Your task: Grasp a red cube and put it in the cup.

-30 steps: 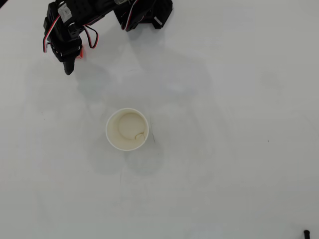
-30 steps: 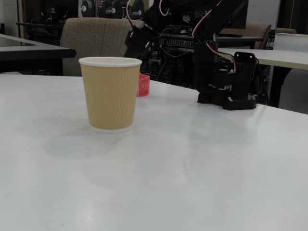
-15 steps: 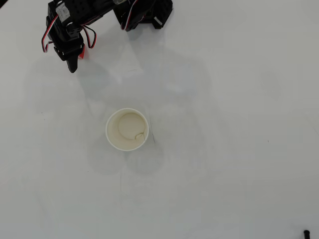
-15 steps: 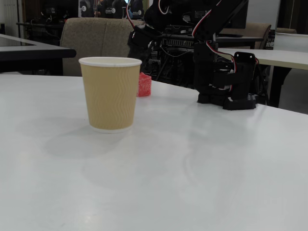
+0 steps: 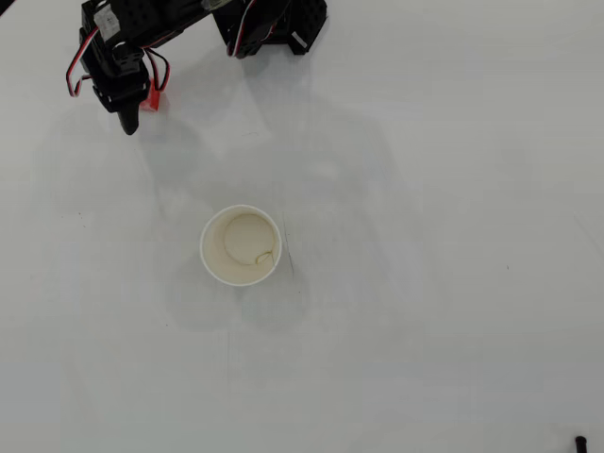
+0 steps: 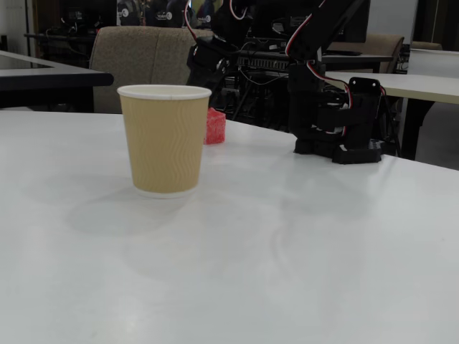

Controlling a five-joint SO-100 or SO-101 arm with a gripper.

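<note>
The red cube [image 5: 152, 98] lies on the white table at the far left in the overhead view. In the fixed view it [image 6: 215, 126] rests on the table behind the cup, its left edge hidden by it. The cup [image 5: 241, 245] stands upright and empty near the middle, tan-walled with a white rim in the fixed view [image 6: 165, 140]. My gripper [image 5: 140, 111] is at the cube, with one black finger [image 5: 128, 119] close along the cube's left side. The other finger is hidden, so I cannot tell how the jaws stand.
The arm's black base [image 5: 283, 24] stands at the table's far edge; in the fixed view it [image 6: 344, 122] is right of the cup. Chairs and desks stand behind the table. A small dark object [image 5: 579, 442] sits at the near right corner.
</note>
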